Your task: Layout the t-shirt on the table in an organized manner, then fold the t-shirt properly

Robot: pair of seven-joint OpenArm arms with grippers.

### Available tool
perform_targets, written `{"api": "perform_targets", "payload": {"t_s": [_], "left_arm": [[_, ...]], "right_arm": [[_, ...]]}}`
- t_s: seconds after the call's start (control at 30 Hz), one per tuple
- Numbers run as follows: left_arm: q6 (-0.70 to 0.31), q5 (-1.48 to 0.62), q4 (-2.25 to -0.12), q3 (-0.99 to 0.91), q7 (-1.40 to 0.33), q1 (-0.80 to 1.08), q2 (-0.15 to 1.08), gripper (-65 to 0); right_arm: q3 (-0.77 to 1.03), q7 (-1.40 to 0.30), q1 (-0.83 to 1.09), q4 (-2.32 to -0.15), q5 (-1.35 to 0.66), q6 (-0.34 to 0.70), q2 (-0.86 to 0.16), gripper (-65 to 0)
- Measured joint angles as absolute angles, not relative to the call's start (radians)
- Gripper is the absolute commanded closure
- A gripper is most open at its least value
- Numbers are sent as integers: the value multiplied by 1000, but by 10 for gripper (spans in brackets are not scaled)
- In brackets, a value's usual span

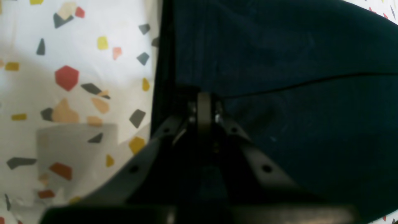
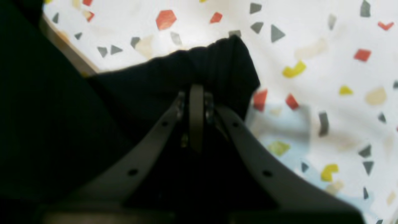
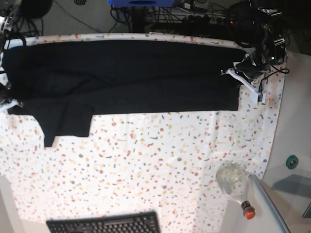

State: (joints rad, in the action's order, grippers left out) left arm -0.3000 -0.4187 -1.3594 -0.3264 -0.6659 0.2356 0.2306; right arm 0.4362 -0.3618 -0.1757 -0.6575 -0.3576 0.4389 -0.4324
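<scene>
while the t-shirt (image 3: 126, 73) lies stretched along the far side of the counter (image 3: 146, 160), the right fingers (image 2: 196, 93) are clamped on its left edge, apparently by a sleeve, and the left fingers (image 1: 203, 102) pinch its right edge.

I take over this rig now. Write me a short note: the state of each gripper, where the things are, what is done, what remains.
Left gripper: shut on the t-shirt, at its edge near the table's right side in the base view.
Right gripper: shut on the t-shirt, on a bunched edge at the opposite end.
T-shirt: stretched as a long band across the far part of the table, one sleeve hanging toward the near side.
Done: shirt spread and apparently folded once lengthwise.
Left: the remaining folds, sleeve tucked in.
</scene>
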Motion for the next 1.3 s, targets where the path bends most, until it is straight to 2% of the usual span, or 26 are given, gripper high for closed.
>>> {"api": "perform_targets", "payload": {"t_s": [0.13, 0.3, 0.4, 0.43, 0.5, 0.53, 0.57, 0.77, 0.87, 1.0, 1.17, 1.2, 1.23, 1.27, 1.3], "left_arm": [[-294, -407, -1403, -336, -682, 240, 229, 0], [-292, -410, -1522, -339, -674, 253, 233, 0], [-293, -410, -1566, -348, -678, 279, 226, 0], [-300, -412, -1572, -368, -678, 287, 218, 0], [-291, -397, -1572, -416, -690, 294, 194, 0], [-293, -398, -1571, -433, -690, 295, 191, 0], [-293, -402, -1567, -446, -686, 292, 192, 0], [-293, -401, -1528, -507, -685, 297, 202, 0], [-299, -403, -1517, -532, -686, 307, 199, 0], [-400, -400, -1517, -562, -685, 312, 200, 0], [-408, -400, -1516, -584, -685, 311, 195, 0], [-408, -400, -1516, -584, -685, 311, 194, 0], [-408, -400, -1514, -584, -685, 311, 195, 0], [-408, -401, -1506, -584, -684, 308, 196, 0], [-408, -401, -1493, -584, -684, 304, 197, 0]], "right_arm": [[436, -379, -171, -730, -341, 434, -426, 0], [435, -516, -129, -1061, -344, 429, -397, 0], [420, -590, -143, -1148, -352, 439, -347, 0], [394, -605, -151, -1149, -358, 438, -339, -54], [308, -620, -179, -1116, -345, 439, -343, -252], [270, -611, -198, -1087, -347, 439, -347, -324], [240, -605, -220, -1056, -347, 439, -350, -363], [134, -523, -307, -906, -350, 439, -345, -308], [94, -515, -355, -815, -346, 438, -349, -306], [78, -464, -406, -704, -347, 438, -344, -306], [28, -437, -435, -624, -348, 438, -349, -296], [28, -437, -437, -616, -347, 438, -347, -278], [23, -437, -437, -614, -347, 438, -345, -231], [23, -437, -437, -614, -348, 438, -344, -161], [24, -437, -437, -614, -348, 437, -344, -56]]}}
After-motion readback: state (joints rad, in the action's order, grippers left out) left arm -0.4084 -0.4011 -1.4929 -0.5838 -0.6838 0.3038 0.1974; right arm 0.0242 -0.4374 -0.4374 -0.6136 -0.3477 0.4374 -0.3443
